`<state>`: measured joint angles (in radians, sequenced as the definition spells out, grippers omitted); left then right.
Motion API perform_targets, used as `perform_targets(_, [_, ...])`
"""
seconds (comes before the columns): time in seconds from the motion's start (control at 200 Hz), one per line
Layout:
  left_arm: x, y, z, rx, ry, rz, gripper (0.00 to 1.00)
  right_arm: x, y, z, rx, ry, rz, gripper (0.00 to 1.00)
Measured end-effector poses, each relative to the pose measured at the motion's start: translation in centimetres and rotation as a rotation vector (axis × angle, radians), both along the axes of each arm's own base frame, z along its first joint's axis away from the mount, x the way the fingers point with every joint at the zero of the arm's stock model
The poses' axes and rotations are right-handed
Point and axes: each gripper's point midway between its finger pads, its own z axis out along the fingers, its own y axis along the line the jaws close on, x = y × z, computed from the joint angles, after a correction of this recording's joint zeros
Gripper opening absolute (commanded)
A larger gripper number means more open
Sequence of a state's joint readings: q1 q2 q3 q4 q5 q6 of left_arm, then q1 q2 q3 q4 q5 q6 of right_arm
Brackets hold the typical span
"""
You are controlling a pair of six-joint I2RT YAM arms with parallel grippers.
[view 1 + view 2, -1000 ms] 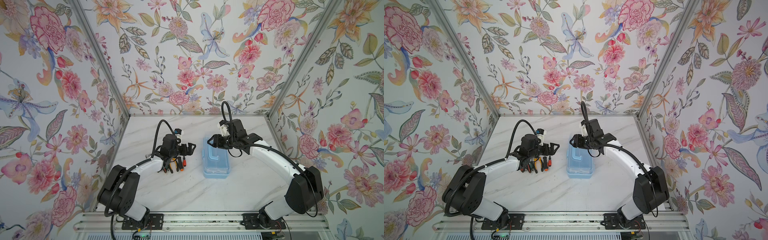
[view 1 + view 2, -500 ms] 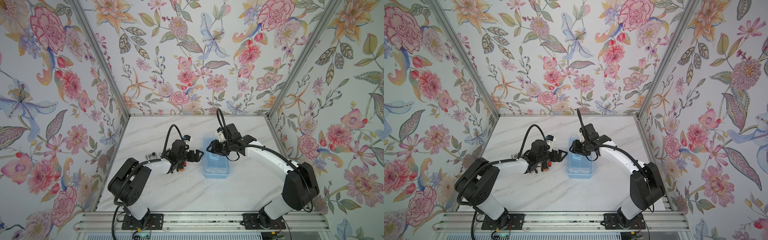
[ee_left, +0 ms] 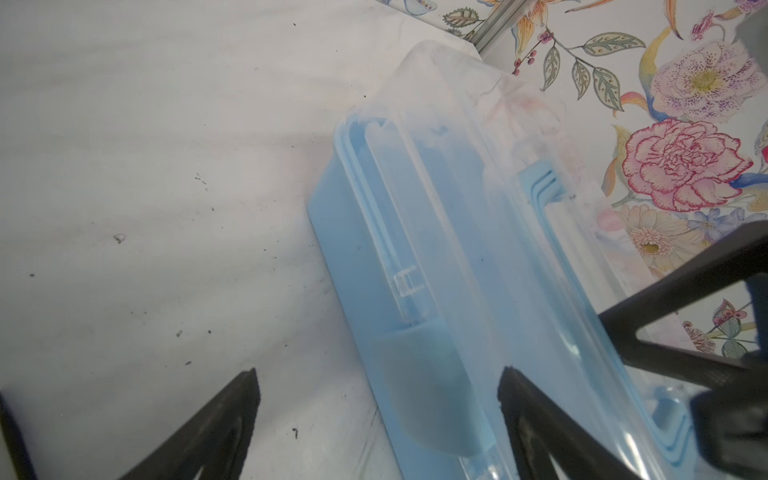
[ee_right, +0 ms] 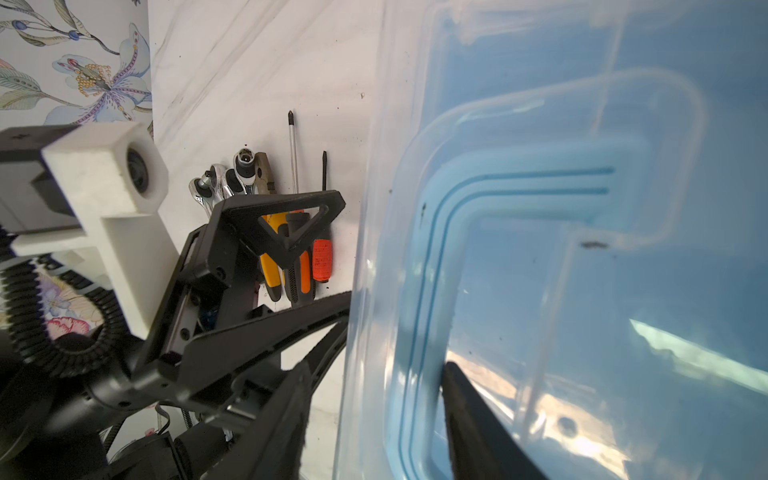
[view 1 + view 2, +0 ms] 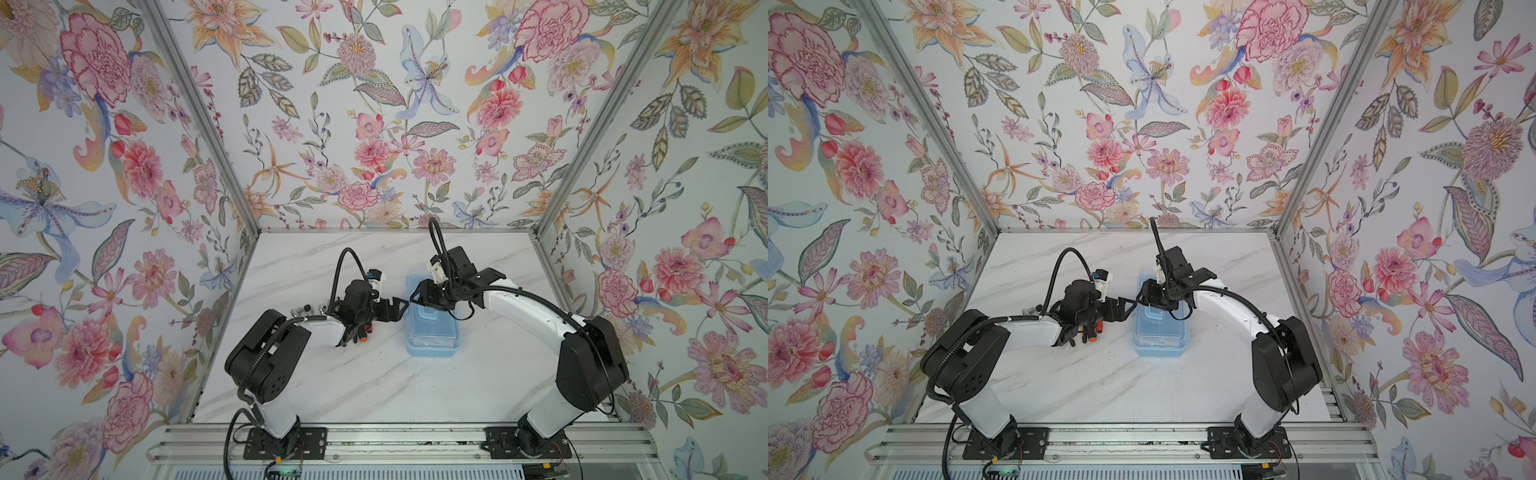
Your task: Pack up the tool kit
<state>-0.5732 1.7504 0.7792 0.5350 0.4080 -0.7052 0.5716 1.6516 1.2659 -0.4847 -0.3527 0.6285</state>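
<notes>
Tool-kit case (image 5: 432,328) (image 5: 1158,337), a pale blue rectangular plastic box under a clear plastic lid (image 4: 582,270) (image 3: 465,174), lies near the middle of the white marble tabletop (image 5: 374,386), its long axis running from front to back in both top views. Just to its left lies a row of loose hand tools (image 4: 291,249) (image 5: 363,333): screwdrivers with orange, red and black grips, yellow-handled pliers and chrome sockets, partly covered from above by the left arm.

Left gripper (image 5: 400,308) (image 5: 1122,309) (image 3: 378,388) hangs low between the tools and the case. Its jaws are spread wide and carry nothing, and in the left wrist view the tips flank the case's near long edge.

Right gripper (image 5: 417,293) (image 5: 1143,297) (image 4: 374,376) reaches across the case to that same edge. Its jaws are about half apart, one black finger (image 4: 291,399) outside the lid's rim and the other over the lid. Whether they pinch the rim cannot be told, nor whether the lid sits flush.
</notes>
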Motion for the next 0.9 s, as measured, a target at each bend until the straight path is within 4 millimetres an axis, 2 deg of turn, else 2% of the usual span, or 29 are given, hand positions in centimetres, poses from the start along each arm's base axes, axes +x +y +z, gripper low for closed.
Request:
perform_targets(0.13, [0.2,0.0,-0.4,-0.002,0.002,0.007,0.92,0.2,0.3,0.0,0.067,0.001,0.019,0.53])
perform_targets(0.305, [1.0,0.5,-0.8,-0.007,0.004,0.04,0.92,0.5,1.8,0.2,0.21,-0.009,0.075,0.52])
perform_targets(0.445, [1.2,0.5,-0.7,-0.013,-0.006,0.045,0.92,0.6,1.6,0.2,0.254,0.004,0.078,0.48])
perform_targets(0.575, [1.2,0.5,-0.7,-0.014,-0.008,0.044,0.93,0.8,1.0,-0.2,0.283,0.01,0.077,0.29])
perform_targets(0.636, [1.2,0.5,-0.7,-0.012,-0.009,0.045,0.99,0.9,0.5,-0.6,0.301,0.013,0.075,0.24])
perform_targets(0.801, [1.2,0.6,-0.7,0.005,-0.007,0.057,0.99,0.7,0.0,-0.7,0.361,0.04,0.076,0.0])
perform_targets(0.901, [1.2,0.7,-0.4,0.013,-0.014,0.067,0.99,0.7,-0.2,-0.6,0.386,0.042,0.081,0.0])
